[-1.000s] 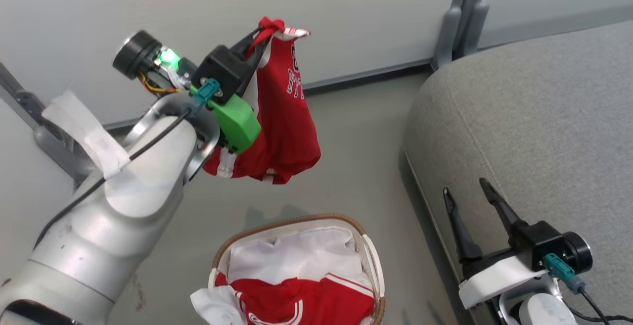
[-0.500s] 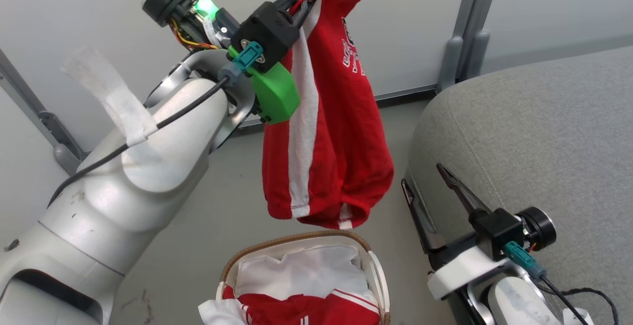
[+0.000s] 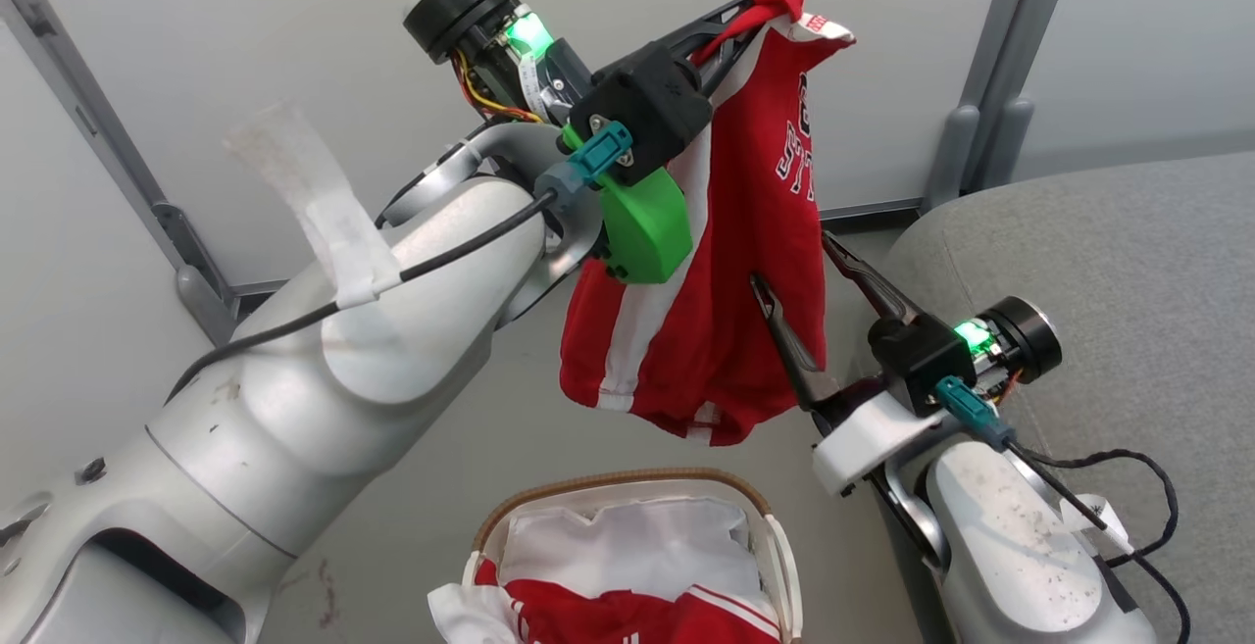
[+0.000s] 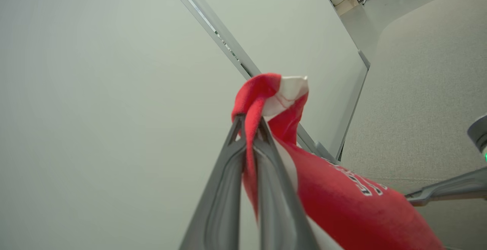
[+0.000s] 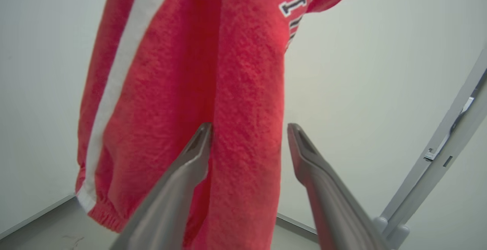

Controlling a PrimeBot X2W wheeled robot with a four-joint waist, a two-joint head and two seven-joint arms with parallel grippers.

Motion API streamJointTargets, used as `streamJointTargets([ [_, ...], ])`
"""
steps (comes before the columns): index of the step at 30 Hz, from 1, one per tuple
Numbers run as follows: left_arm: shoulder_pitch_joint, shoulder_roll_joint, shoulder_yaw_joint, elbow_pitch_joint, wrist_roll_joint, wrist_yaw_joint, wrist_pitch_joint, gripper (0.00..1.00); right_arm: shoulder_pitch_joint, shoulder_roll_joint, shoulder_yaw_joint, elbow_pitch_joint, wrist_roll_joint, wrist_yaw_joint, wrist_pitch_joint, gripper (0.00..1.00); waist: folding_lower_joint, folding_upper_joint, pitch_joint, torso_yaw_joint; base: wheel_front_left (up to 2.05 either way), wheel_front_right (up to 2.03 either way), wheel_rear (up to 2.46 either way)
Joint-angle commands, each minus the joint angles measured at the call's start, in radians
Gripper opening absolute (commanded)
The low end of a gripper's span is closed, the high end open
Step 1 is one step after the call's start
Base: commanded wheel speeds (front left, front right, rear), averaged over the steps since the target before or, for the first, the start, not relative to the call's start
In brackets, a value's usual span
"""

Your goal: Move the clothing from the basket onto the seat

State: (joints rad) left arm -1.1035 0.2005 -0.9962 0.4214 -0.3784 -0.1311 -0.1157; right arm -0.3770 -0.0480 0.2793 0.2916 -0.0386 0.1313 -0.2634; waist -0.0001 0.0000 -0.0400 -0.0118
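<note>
**Red garment hangs from the left claw, clear of the basket**

The left claw [image 3: 755,17] is held high before the pale wall panel [image 3: 245,36]. Its two dark fingers are pressed together on a bunched corner of a soft red sports garment with a white stripe and white lettering [image 3: 745,232]. The garment hangs free in the air, above the oval white plastic basket with a brown woven rim [image 3: 627,477]. The basket stands on the smooth grey floor [image 3: 441,487] and holds a white fabric liner [image 3: 627,546] and a second red garment [image 3: 627,615]. Further right, the right claw [image 3: 794,260] gapes wide, its fingers either side of a fold of the hanging garment, clamping nothing. The large grey woven-fabric seat [image 3: 1128,252] lies at the far right, just beside that claw.
</note>
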Motion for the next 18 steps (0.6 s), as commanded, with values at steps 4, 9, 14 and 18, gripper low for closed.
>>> streamJointTargets([
  [4,-0.008,-0.008,-0.016,-0.01,-0.016,0.001,-0.01,0.0,-0.058,-0.004,0.028,0.108,-0.003,-0.001,-0.002,1.0,0.0001,0.0,-0.002,0.018,0.0,0.0,0.0],
  [9,0.007,-0.007,-0.026,-0.003,-0.032,0.001,-0.019,0.0,-0.126,-0.004,0.073,0.227,0.033,-0.001,-0.002,0.0,0.0001,0.0,0.004,0.026,0.0,0.0,0.0],
  [14,0.028,0.005,-0.02,0.017,-0.048,0.008,-0.029,0.0,-0.146,-0.004,0.074,0.246,0.056,-0.001,-0.002,0.0,0.0001,0.0,0.012,0.027,0.0,0.0,0.0],
  [18,0.054,0.014,-0.013,0.036,-0.072,0.012,-0.039,0.0,-0.133,-0.004,0.065,0.233,0.067,-0.001,-0.002,0.0,0.0001,0.0,0.016,0.023,0.0,0.0,0.0],
])
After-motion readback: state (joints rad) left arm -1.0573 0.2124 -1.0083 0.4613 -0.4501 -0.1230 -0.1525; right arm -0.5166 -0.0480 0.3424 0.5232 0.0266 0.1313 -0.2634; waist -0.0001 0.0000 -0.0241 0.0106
